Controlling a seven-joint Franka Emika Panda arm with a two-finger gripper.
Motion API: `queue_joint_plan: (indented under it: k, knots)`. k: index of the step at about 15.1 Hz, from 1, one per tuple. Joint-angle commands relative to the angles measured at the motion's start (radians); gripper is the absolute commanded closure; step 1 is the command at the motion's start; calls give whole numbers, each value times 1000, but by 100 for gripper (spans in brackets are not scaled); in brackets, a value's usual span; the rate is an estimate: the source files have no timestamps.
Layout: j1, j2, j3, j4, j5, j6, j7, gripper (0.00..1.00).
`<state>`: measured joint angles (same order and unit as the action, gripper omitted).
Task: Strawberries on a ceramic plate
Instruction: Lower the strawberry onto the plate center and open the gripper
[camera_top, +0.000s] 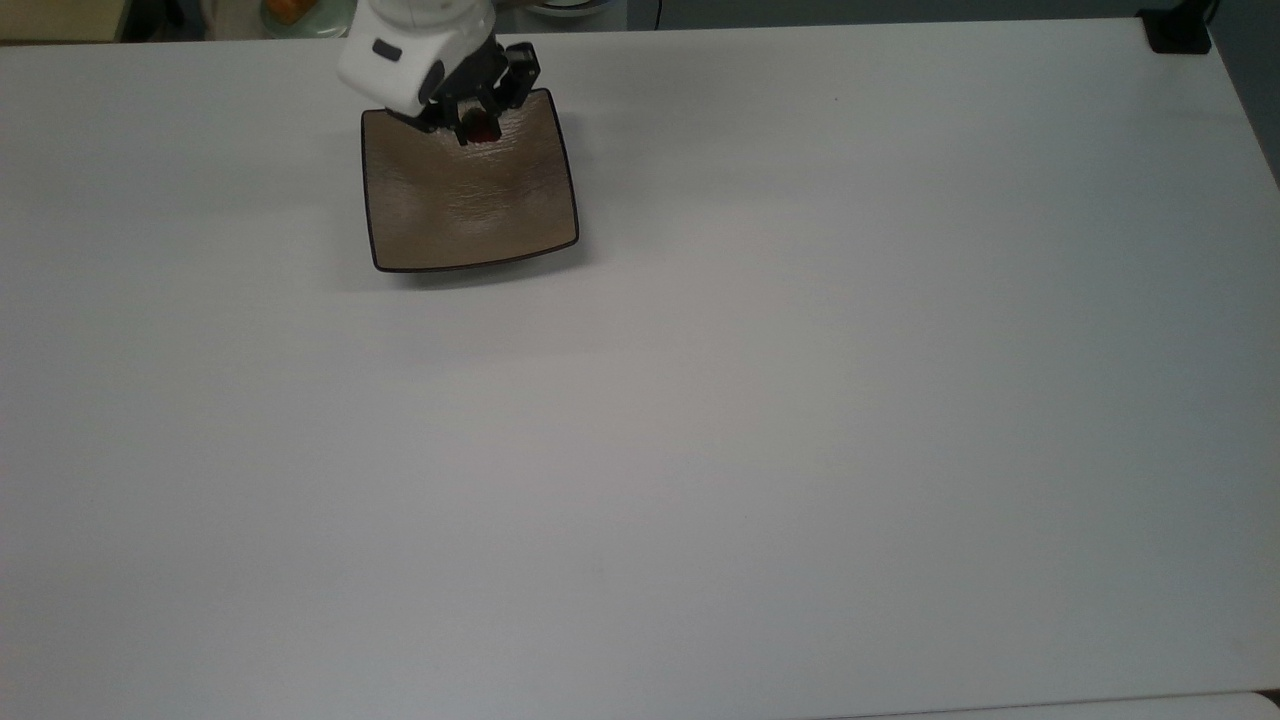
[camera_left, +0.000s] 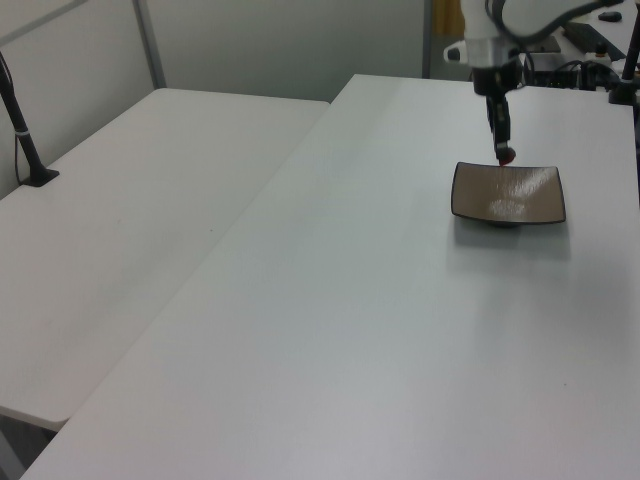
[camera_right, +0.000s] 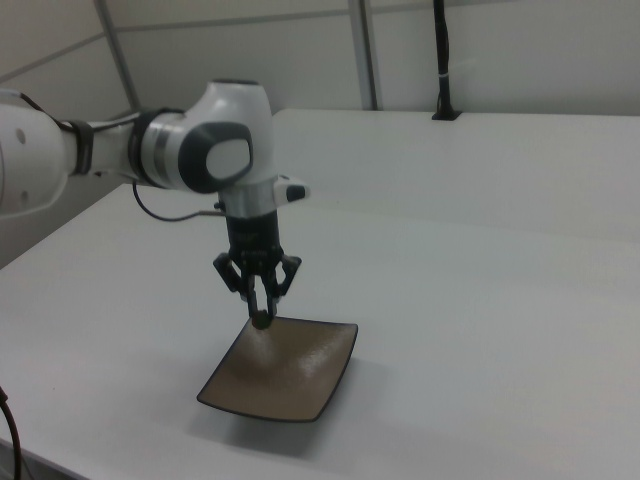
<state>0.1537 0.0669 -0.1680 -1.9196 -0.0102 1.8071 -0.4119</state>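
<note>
Strawberry (camera_top: 485, 130) placement, nearing its end: I am holding the fruit pinched between the fingers of the gripper (camera_top: 481, 122), which are closed narrowly on it, and I am keeping it over the ceramic plate (camera_top: 470, 205), just inside the plate's edge nearest the top view's top. In the left view the red tip (camera_left: 507, 155) is showing at the fingertips just above that same edge; in the right view the fruit (camera_right: 260, 320) is hanging well above the plate's corner, and it is not touching the glaze. The plate is sitting on the desk (camera_top: 800, 400) near the top view's top edge, toward its left corner. Done, as I judge it: pick-up and carry. Left: lowering, opening the fingers, and lifting the arm (camera_right: 190, 150) clear, ideally nearer the plate's middle so the fruit is not rolling off.
</note>
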Motion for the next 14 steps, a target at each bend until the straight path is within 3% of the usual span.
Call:
queue_joint_plan:
  k: [1,7,9,10,11,12,13,14]
  knots:
    - [-2,-18,-5,-119,1,142,-41,96]
    - [-3,47,-5,-151,4,257,-42,96]
    - [-3,60,-5,-153,4,268,-41,88]
    - [-3,63,-5,-151,4,270,-41,80]
    - [-3,64,-5,-151,6,270,-41,63]
    - [-3,65,-5,-150,6,270,-41,19]
    - [-3,65,-5,-150,6,265,-39,0]
    - [-3,64,-5,-147,6,259,-28,0]
